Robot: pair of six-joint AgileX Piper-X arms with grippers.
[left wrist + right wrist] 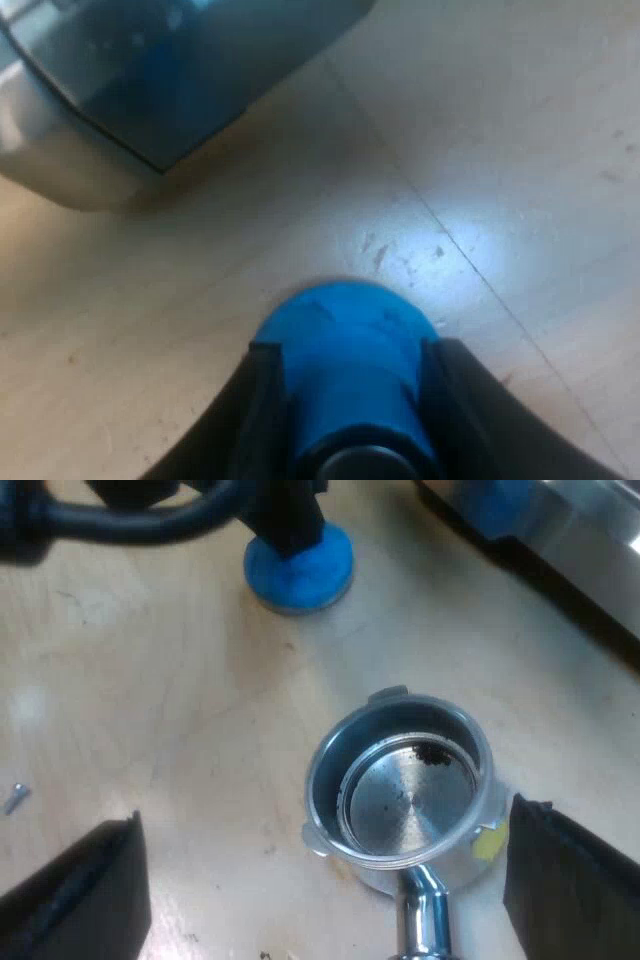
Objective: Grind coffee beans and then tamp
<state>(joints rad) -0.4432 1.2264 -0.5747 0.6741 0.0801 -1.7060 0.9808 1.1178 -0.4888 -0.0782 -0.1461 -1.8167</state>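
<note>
Since the holder (410, 795) carries only specks of grounds (432, 750), tamping now would press nothing. My left tool (352, 350) pinches the blue tamper (340, 320); my right tool (325, 818) is spread.

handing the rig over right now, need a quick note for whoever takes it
Left tool: shut on the blue tamper, which stands on the table near the machine.
Right tool: open, one finger on each side of the holder, not touching it.
Holder: lies on the table, basket up, with just a few dark specks inside.
Done: tamper gripped.
Left: it looks like no dose is ground yet, so grind into the holder, then tamp.
</note>
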